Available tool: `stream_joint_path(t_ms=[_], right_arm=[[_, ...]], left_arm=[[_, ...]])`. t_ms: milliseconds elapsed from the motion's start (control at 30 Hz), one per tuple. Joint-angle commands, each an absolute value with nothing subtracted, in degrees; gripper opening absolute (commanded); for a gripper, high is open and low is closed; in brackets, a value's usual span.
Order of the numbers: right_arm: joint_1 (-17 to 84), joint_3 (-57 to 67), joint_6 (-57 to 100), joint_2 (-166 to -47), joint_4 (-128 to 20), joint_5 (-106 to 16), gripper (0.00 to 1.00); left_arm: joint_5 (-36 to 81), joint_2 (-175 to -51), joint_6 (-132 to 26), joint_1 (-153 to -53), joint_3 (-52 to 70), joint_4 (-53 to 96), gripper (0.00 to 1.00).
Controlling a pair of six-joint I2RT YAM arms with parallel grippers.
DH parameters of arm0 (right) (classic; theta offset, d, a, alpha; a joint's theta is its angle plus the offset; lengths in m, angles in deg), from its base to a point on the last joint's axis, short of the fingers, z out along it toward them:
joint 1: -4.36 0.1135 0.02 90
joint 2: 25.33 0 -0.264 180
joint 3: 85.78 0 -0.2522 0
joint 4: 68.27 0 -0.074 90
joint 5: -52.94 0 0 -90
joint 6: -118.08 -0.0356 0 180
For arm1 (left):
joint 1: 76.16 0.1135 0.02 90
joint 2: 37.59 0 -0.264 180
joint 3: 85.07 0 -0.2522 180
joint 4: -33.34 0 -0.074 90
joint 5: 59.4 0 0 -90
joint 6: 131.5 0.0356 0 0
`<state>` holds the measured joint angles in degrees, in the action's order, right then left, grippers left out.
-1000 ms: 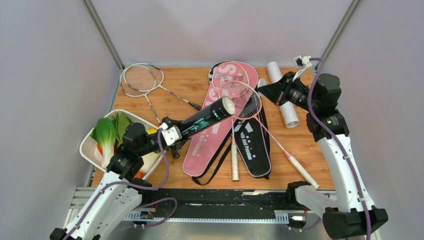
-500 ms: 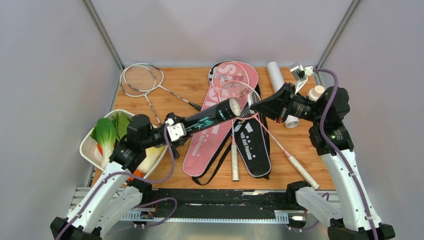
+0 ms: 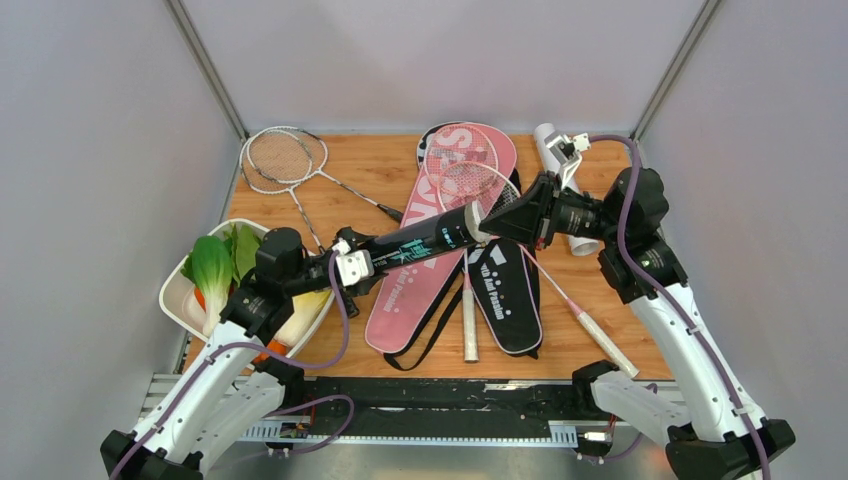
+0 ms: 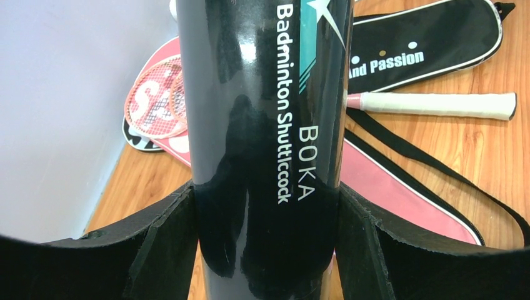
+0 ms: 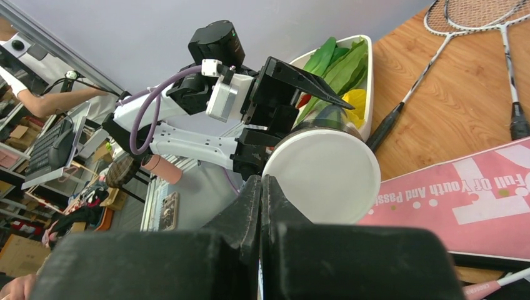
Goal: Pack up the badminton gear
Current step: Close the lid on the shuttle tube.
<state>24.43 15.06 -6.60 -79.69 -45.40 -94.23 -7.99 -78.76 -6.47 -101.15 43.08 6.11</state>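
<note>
A black shuttlecock tube [image 3: 420, 240] hangs slanted above the pink racket bag [image 3: 400, 300], with my left gripper [image 3: 352, 268] shut on its lower end. In the left wrist view the tube [image 4: 262, 112] fills the gap between the fingers [image 4: 169, 237] of that gripper [image 4: 265, 212]. My right gripper [image 3: 490, 224] is shut on the tube's white lid, its tips at the tube's white round end [image 5: 321, 176]. In the right wrist view those tips [image 5: 260, 182] sit at the disc's lower left edge. Two pink rackets [image 3: 470, 175] lie across the pink bag and the black bag [image 3: 505, 285].
Two silver rackets [image 3: 285, 160] lie at the back left. A white tray [image 3: 175, 300] of vegetables sits by the left arm. A white tube [image 3: 578, 238] lies at the back right, partly hidden behind my right arm.
My right gripper swung left from the back right to the tube's upper end. The left arm turned the tube a little toward it.
</note>
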Motion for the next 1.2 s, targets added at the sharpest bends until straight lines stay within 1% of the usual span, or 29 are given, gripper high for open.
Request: stream_joint_path(t_ms=[0,300,733,933,1033,1167], right_arm=[[26.91,14.07,-7.17,-80.18,-47.78,-92.12,0.00],[28.64,15.34,-7.09,-79.77,-47.74,-90.27,0.00],[28.67,18.47,-8.08,-78.79,-47.47,-91.47,0.00],[28.72,18.58,-9.28,-79.31,-48.15,-94.59,0.00],[28.71,19.09,-10.06,-78.80,-48.57,-96.29,0.00],[28.88,20.51,-11.73,-78.37,-50.25,-98.03,0.00]], left_arm=[[-10.47,-78.07,-3.69,-101.38,39.86,8.83,0.02],[-10.98,-77.67,-3.31,-101.39,39.51,8.53,0.02],[-12.52,-76.67,-1.92,-101.38,39.83,8.98,0.02],[-16.47,-74.03,1.26,-101.31,43.11,13.51,0.02],[-17.89,-72.20,0.91,-101.33,44.52,17.55,0.02],[-20.15,-71.81,0.20,-101.36,44.87,19.18,0.02]])
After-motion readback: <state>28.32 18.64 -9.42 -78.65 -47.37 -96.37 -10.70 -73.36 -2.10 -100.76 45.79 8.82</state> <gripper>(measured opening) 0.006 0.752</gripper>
